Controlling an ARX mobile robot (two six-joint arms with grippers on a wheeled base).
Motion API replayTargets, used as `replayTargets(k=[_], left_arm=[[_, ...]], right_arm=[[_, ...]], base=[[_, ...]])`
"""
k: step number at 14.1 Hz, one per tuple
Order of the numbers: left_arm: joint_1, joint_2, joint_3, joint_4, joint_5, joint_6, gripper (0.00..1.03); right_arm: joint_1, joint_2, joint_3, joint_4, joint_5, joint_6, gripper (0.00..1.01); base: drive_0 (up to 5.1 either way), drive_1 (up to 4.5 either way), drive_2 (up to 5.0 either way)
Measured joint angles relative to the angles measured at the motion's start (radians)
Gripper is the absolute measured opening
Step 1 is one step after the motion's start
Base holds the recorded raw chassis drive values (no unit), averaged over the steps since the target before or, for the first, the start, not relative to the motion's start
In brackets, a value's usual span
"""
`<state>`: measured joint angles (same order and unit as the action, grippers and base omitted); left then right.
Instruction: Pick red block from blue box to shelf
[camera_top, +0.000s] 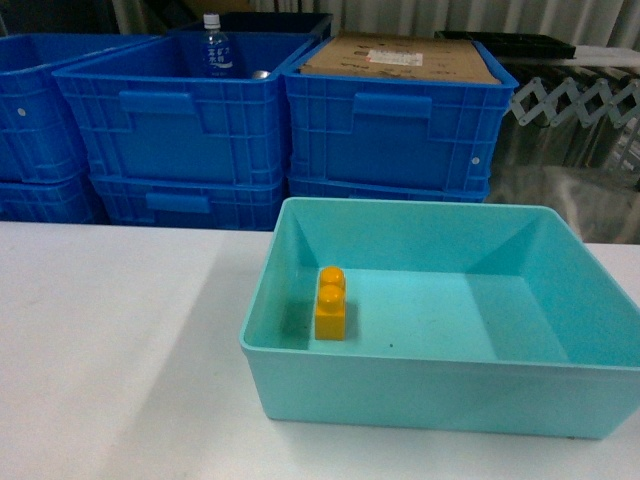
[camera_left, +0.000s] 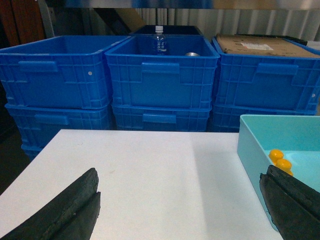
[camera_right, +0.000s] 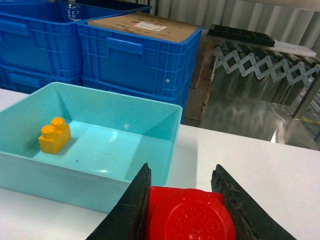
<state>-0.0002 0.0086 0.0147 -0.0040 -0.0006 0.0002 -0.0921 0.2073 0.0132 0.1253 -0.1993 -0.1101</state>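
Observation:
My right gripper (camera_right: 182, 167) is shut on the red block (camera_right: 190, 215), a dark-red studded brick clamped between both black fingers. It hangs over the white table just right of the blue box (camera_right: 75, 185), level with the box's near right corner. The blue box (camera_top: 400, 370) is a shallow turquoise tray at the table's middle right. My left gripper (camera_left: 180, 175) is open and empty over bare table left of the box (camera_left: 250, 145). A shiny rail of the shelf (camera_left: 200, 4) runs above the crates. Neither gripper shows in the head view.
A yellow two-stud brick (camera_top: 331, 303) lies in the box's left half. Dark-blue ribbed crates (camera_top: 180, 130) are stacked behind the table; one holds a water bottle (camera_top: 216, 48), another is covered with cardboard (camera_top: 400, 58). A folding scissor-type conveyor (camera_right: 265, 65) stands at the back right.

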Motion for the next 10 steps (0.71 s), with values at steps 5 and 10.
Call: replayTargets(k=[5,10], left_arm=[[0.000,0.000,0.000,0.000,0.000,0.000,0.98],[0.000,0.000,0.000,0.000,0.000,0.000,0.98]], right_arm=[[0.000,0.000,0.000,0.000,0.000,0.000,0.29],[0.000,0.000,0.000,0.000,0.000,0.000,0.29]], base=[[0.0,0.00,0.0],[0.0,0.00,0.0]])
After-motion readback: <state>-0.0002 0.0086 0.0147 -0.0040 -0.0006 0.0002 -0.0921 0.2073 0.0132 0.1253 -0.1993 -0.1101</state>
